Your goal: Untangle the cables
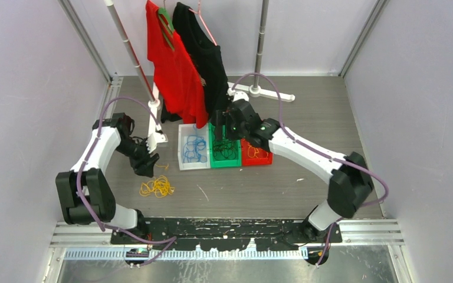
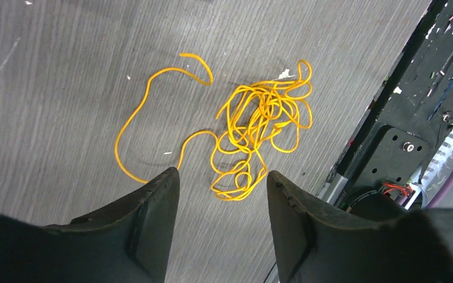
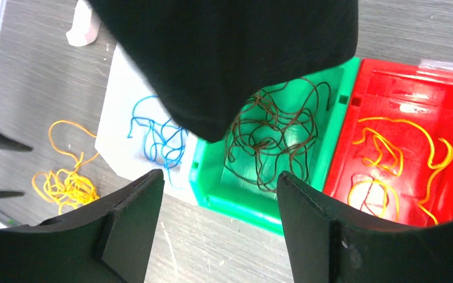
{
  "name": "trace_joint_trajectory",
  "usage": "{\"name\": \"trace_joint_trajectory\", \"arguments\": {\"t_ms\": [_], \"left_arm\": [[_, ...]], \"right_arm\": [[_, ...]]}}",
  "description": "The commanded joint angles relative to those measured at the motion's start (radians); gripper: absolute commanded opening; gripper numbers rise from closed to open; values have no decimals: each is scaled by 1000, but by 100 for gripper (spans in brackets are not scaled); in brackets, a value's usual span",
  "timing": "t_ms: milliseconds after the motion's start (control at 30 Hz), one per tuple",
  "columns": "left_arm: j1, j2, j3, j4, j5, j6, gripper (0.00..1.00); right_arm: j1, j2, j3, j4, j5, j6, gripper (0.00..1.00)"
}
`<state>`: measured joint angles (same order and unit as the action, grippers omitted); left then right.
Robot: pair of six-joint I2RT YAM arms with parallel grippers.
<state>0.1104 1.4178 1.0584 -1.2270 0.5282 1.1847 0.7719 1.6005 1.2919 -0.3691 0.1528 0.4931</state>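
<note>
A tangled bunch of yellow-orange cables [image 1: 156,187] lies on the grey table at front left; it also shows in the left wrist view [image 2: 259,118] with one long loose loop trailing left, and in the right wrist view [image 3: 65,183]. My left gripper [image 2: 221,174] is open and empty, hovering just above and beside the bunch [image 1: 147,162]. Blue cables [image 3: 159,132] lie in a white bin [image 1: 184,164], dark cables [image 3: 277,135] in a green bin [image 1: 224,163], yellow cables [image 3: 401,153] in a red bin [image 1: 259,159]. My right gripper [image 3: 219,177] is open and empty above the green bin.
A red shirt [image 1: 174,71] and a black shirt [image 1: 206,59] hang from a rack over the bins; the black shirt [image 3: 230,53] hides part of the white and green bins. The rack's white feet [image 1: 156,127] stand beside my left gripper. A black rail [image 2: 401,118] runs along the table's near edge.
</note>
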Motion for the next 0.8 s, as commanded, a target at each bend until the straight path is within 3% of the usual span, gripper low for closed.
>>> {"name": "trace_joint_trajectory", "arguments": {"t_ms": [0, 167, 367, 567, 633, 767], "left_arm": [[-27, 48, -10, 48, 50, -42, 56], [-57, 75, 1, 233, -52, -167, 57], [-34, 197, 61, 209, -186, -118, 61], [1, 296, 77, 148, -178, -58, 66], [2, 310, 66, 188, -189, -73, 60], [2, 319, 75, 205, -163, -120, 24]], "right_arm": [[27, -137, -81, 94, 3, -4, 76], [73, -201, -166, 142, 38, -22, 76], [142, -243, -228, 183, 89, -46, 73], [151, -271, -272, 204, 93, -27, 72], [155, -277, -280, 209, 96, -24, 69], [163, -282, -294, 234, 99, -11, 61]]}}
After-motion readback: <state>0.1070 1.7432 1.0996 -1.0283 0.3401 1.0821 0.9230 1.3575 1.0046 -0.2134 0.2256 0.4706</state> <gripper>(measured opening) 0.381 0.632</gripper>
